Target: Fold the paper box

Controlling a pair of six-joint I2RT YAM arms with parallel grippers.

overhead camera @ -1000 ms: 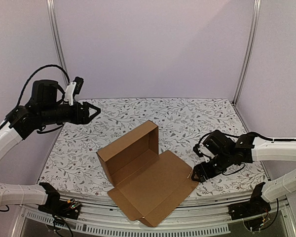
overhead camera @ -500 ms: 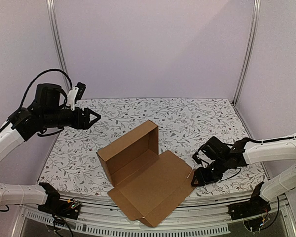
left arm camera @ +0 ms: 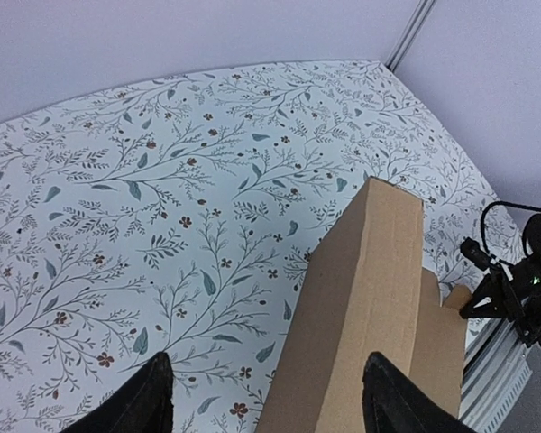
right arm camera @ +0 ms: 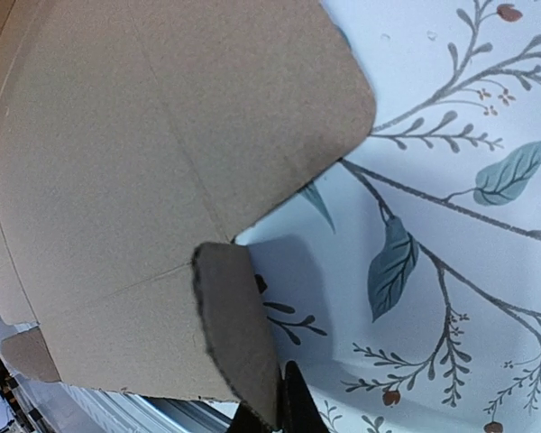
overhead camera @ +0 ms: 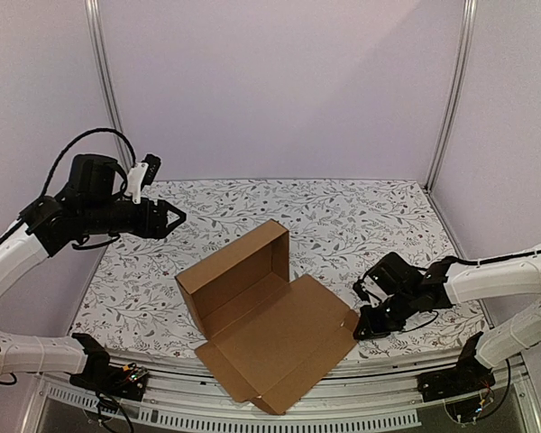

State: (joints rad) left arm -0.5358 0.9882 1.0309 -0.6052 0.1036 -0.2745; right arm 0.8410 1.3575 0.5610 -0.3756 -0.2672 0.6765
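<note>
the paper box (overhead camera: 261, 316) lies open at the centre of the floral counter (overhead camera: 361, 216). at lower right the right pincer (overhead camera: 359, 327) pinches its small corner tab (right arm camera: 230, 334). at upper left the left pincer (overhead camera: 176, 217) hangs spread above the counter.

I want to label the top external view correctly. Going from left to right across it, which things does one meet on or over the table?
left gripper → box → right gripper
</note>
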